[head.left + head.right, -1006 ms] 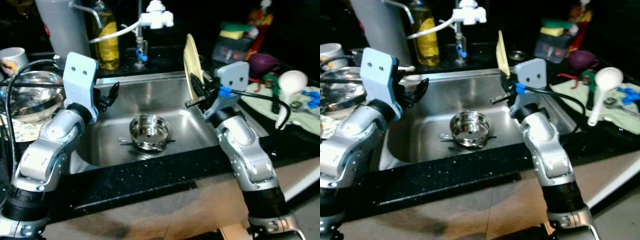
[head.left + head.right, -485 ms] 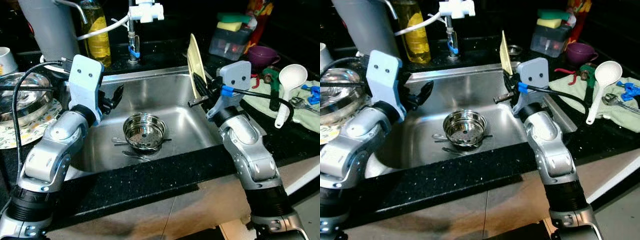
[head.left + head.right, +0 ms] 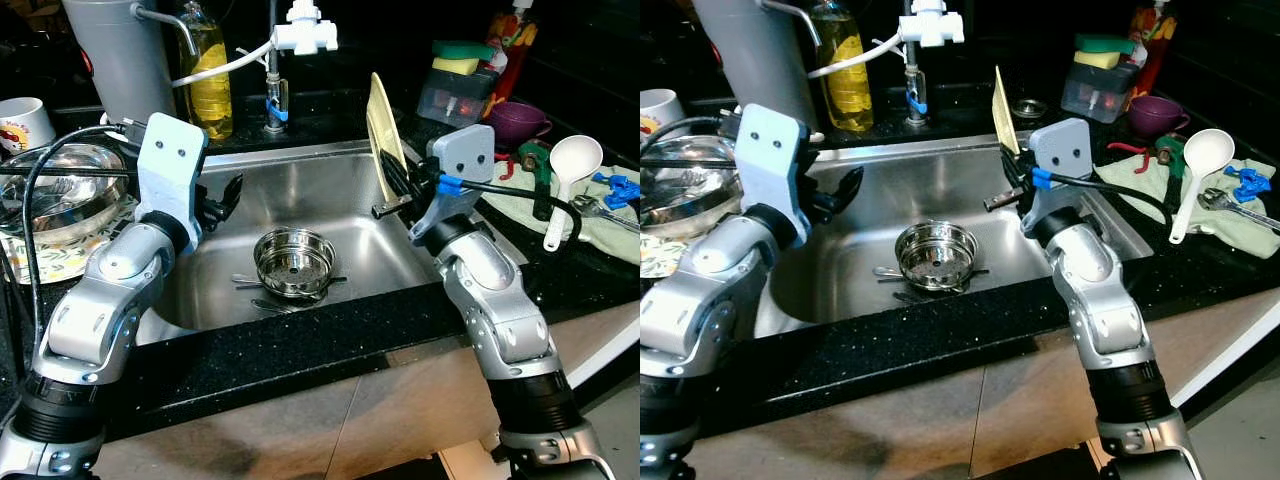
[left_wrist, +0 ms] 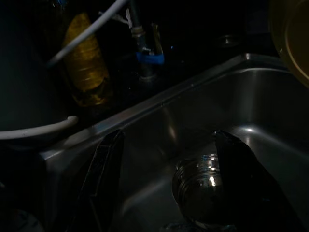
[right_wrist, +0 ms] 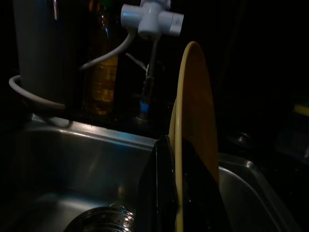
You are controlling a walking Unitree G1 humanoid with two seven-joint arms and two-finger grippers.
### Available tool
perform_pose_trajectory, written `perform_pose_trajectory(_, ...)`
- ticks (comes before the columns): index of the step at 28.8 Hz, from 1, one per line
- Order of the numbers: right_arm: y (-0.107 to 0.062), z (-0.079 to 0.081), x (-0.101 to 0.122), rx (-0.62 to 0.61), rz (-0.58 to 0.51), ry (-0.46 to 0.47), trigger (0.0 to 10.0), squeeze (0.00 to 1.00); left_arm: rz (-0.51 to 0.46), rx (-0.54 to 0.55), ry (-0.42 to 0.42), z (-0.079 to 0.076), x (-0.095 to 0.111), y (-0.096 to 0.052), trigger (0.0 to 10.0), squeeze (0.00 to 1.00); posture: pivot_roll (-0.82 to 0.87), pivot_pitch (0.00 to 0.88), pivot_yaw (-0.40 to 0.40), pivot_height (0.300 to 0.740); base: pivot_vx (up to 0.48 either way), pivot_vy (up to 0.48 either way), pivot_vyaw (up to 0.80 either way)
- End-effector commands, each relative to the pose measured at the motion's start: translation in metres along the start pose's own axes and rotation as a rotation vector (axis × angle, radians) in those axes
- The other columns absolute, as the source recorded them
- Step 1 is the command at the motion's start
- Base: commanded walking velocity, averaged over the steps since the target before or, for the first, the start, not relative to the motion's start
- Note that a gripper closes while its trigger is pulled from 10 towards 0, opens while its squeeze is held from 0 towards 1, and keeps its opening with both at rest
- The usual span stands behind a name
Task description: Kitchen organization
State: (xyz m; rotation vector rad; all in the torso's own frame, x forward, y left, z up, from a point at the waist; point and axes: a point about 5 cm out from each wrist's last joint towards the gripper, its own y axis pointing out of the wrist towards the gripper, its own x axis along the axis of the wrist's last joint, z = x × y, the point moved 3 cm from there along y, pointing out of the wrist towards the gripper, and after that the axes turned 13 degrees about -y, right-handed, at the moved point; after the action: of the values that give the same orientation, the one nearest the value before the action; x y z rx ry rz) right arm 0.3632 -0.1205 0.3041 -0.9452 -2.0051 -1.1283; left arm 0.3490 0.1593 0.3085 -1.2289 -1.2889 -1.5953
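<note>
Holding a yellow plate point(image 3: 382, 130) upright over the right side of the sink point(image 3: 330, 175), the right gripper point(image 3: 398, 178) is clenched on its lower edge.

The left gripper point(image 3: 222, 196) hangs over the sink's left side, fingers spread with nothing between them. A steel bowl point(image 3: 295, 264) sits on the sink floor with cutlery point(image 3: 250, 282) beside it. An oil bottle point(image 3: 208, 70) stands behind the sink, by the tap point(image 3: 308, 35).

A steel sink point(image 3: 345, 180) sits in the counter point(image 3: 300, 350), with a strainer bowl point(image 3: 293, 263) on its floor. The left gripper point(image 3: 225, 195) hangs over the sink's left side. The right gripper point(image 3: 395, 185) holds a plate point(image 3: 380, 130) upright over the right side. A bottle point(image 3: 207, 70) and tap point(image 3: 300, 35) stand behind; a ladle point(image 3: 570, 175) lies far right.
</note>
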Motion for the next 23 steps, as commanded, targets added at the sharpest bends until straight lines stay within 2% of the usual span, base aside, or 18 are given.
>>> perform_pose_trajectory(1, 0.0026, 0.0012, 0.0035, 0.006, -0.015, -0.008, 10.0, 0.0, 0.025, 0.015, 0.0, 0.0038, -0.0055, -0.0017, 10.0, 0.0, -0.04, 0.176, -0.034, 0.74, 0.0, 0.0, 0.0)
perform_pose_trajectory(4, 0.0025, 0.0019, 0.0036, 0.008, -0.016, -0.005, 10.0, 0.0, 0.039, 0.019, 0.005, 0.0045, -0.0073, -0.0022, 10.0, 0.0, -0.04, 0.176, -0.034, 0.74, 0.0, 0.0, 0.0)
perform_pose_trajectory(9, 0.0012, 0.0031, 0.0032, 0.012, -0.014, -0.002, 10.0, 0.0, 0.047, 0.028, 0.027, 0.0052, -0.0088, -0.0019, 10.0, 0.0, -0.04, 0.175, -0.033, 0.74, 0.0, -0.436, 0.0)
perform_pose_trajectory(12, 0.0001, 0.0033, 0.0032, 0.012, -0.013, -0.003, 10.0, 0.0, 0.038, 0.048, -0.018, 0.008, -0.0082, -0.0017, 10.0, 0.0, -0.04, 0.178, -0.035, 0.74, 0.0, 0.0, 0.0)
perform_pose_trajectory(23, 0.0004, 0.0061, 0.002, 0.025, -0.008, -0.002, 10.0, 0.0, 0.017, 0.046, -0.001, 0.0073, -0.0027, -0.0006, 10.0, 0.0, -0.04, 0.208, -0.056, 0.74, 0.0, 0.0, 0.0)
